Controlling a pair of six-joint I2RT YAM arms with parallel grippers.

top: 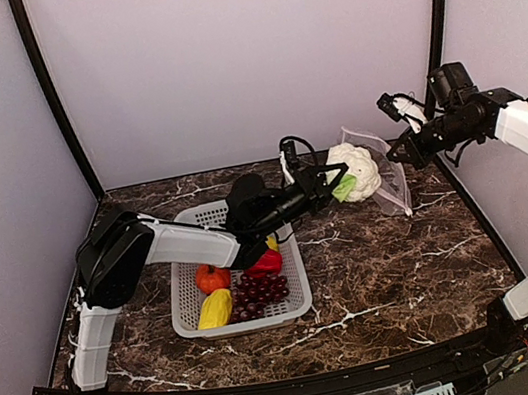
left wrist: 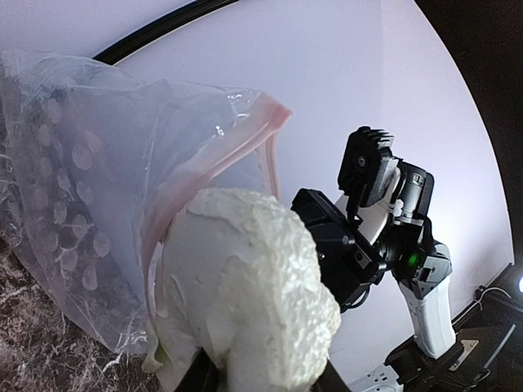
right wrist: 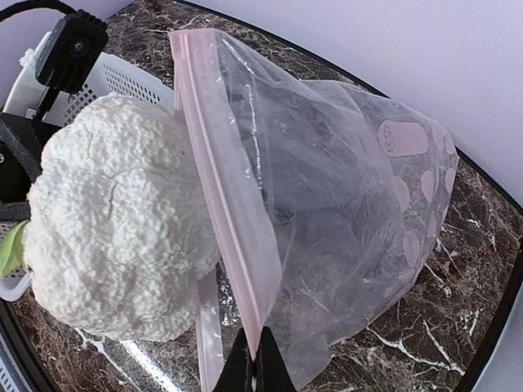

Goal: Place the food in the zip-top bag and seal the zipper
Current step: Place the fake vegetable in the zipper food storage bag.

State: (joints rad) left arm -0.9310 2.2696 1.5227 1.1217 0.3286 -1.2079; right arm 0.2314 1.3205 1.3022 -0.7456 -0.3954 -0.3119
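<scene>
Left hand (top: 339,185) grips cauliflower (top: 356,168) at bag (right wrist: 343,188) mouth, opening just right of it; right hand (right wrist: 257,367) pinches zipper (right wrist: 221,188).

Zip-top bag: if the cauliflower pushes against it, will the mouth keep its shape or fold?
Likely floppy: the zip-top bag is thin, crinkled film held at one pinch by the right gripper, so the mouth may fold. It looks light, so the cauliflower in the left gripper could swing it aside.
</scene>
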